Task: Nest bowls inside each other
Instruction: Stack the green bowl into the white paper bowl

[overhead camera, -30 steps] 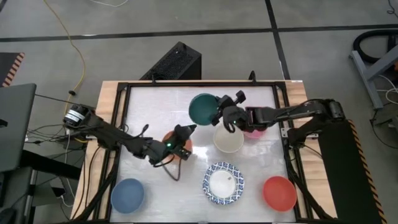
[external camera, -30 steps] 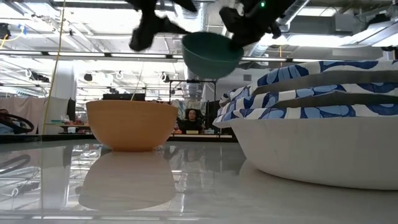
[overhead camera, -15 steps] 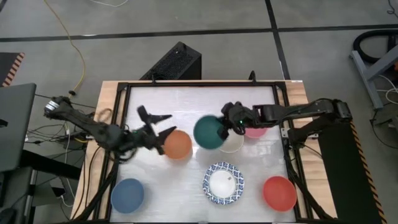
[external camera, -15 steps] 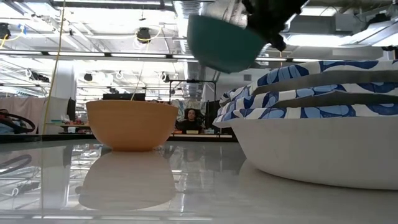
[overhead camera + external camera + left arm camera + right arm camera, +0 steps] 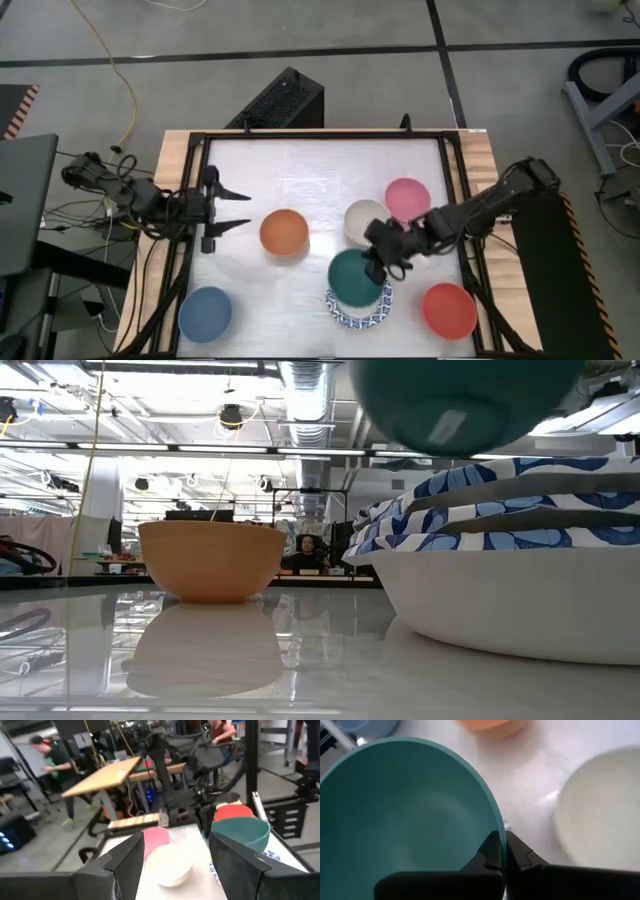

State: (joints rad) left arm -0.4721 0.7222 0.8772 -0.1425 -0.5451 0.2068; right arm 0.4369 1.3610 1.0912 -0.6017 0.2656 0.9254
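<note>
My right gripper (image 5: 378,262) is shut on a green bowl (image 5: 350,278) and holds it in the air over the nested white bowls with blue patterned rims (image 5: 372,312), near the table's front. In the low view the green bowl (image 5: 465,405) hangs above that stack (image 5: 510,560). An orange bowl (image 5: 284,231) rests on its base at mid-table. My left gripper (image 5: 240,208) stands open and level at the table's left edge, its fingers pointing toward the orange bowl and apart from it. My right gripper pinches the green bowl's rim (image 5: 496,834), with one finger (image 5: 491,851) inside the bowl and the other finger (image 5: 519,855) outside. The fingers come slanting down from the table's right side. The bowl is lifted clear with its mouth up, a little tilted.
A cream bowl (image 5: 364,220) and a pink bowl (image 5: 407,198) stand at the right, beyond the green one. A red bowl (image 5: 449,310) is at the near right corner and a blue bowl (image 5: 205,313) at the near left. People show in the room beyond the table.
My right gripper has carried the green bowl from the far middle of the table toward the near edge, to above the patterned bowls. My left gripper has drawn back from the orange bowl toward the table's left edge, risen and rolled; the orange bowl stays put.
</note>
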